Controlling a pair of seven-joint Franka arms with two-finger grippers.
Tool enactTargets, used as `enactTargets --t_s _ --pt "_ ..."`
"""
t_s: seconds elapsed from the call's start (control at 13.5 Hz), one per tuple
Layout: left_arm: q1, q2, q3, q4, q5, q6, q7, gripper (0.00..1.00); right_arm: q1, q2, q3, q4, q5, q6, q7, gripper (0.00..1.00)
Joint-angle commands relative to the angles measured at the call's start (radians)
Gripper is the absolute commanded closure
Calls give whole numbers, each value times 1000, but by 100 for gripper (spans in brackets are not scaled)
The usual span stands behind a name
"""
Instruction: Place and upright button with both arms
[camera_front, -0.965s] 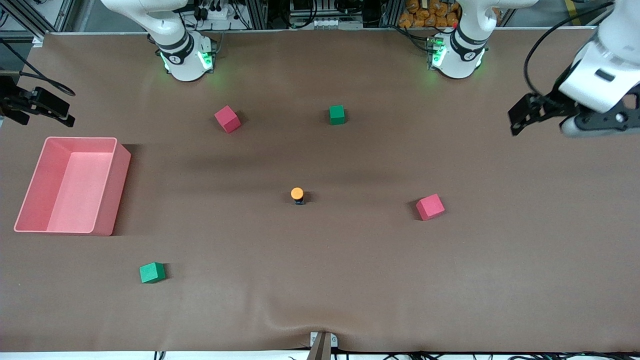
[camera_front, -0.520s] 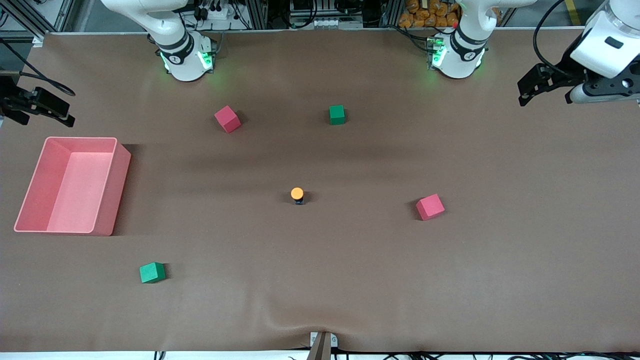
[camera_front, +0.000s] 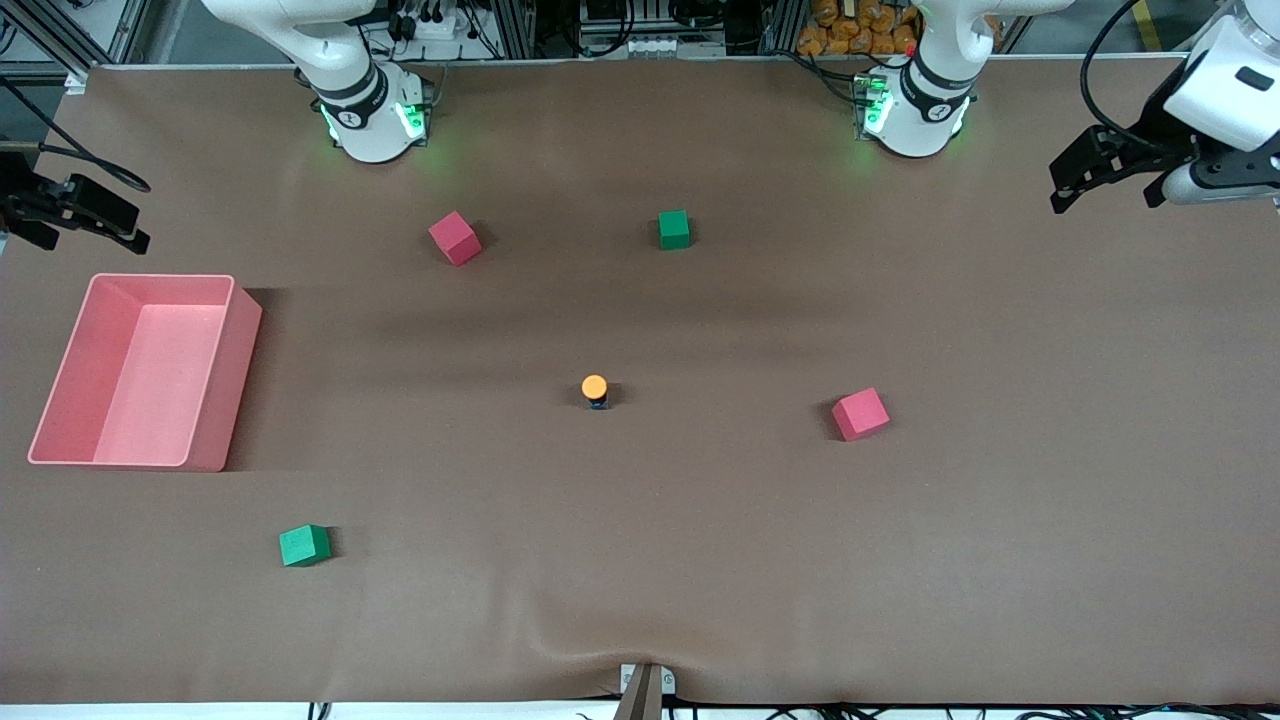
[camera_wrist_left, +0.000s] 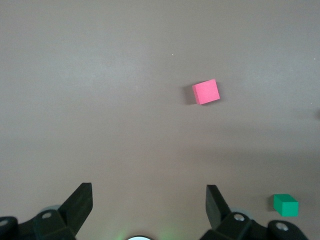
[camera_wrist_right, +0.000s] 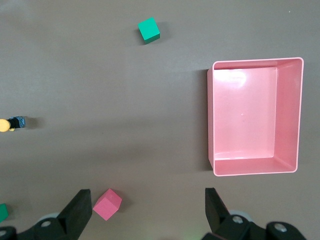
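Note:
The button (camera_front: 594, 389) stands upright in the middle of the table, orange cap on top of its short black body. It also shows at the edge of the right wrist view, as the button (camera_wrist_right: 11, 123). My left gripper (camera_front: 1105, 192) hangs open and empty over the table's edge at the left arm's end. In its own view the left gripper (camera_wrist_left: 148, 192) has only bare table between its fingers. My right gripper (camera_front: 88, 238) hangs open and empty over the right arm's end of the table, above the bin's end. In the right wrist view the right gripper (camera_wrist_right: 147, 196) holds nothing.
A pink bin (camera_front: 236, 390) sits at the right arm's end. Red cubes (camera_front: 455, 237) (camera_front: 860, 413) and green cubes (camera_front: 674, 229) (camera_front: 304, 545) lie scattered around the button. The left wrist view shows a red cube (camera_wrist_left: 206, 92) and a green cube (camera_wrist_left: 285, 205).
The left arm has drawn its open gripper back toward the left arm's end and its base side of the table. The right arm and the button have not moved.

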Motion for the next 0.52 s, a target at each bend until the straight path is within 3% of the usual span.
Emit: enactTargets --t_s 0.0,0.45 --pt "-43 52 68 73 -7 -54 19 0 -5 6 2 17 -5 -8 -10 0" --pt "-63 59 97 91 -15 -58 17 0 -5 6 2 17 -5 -7 -10 0"
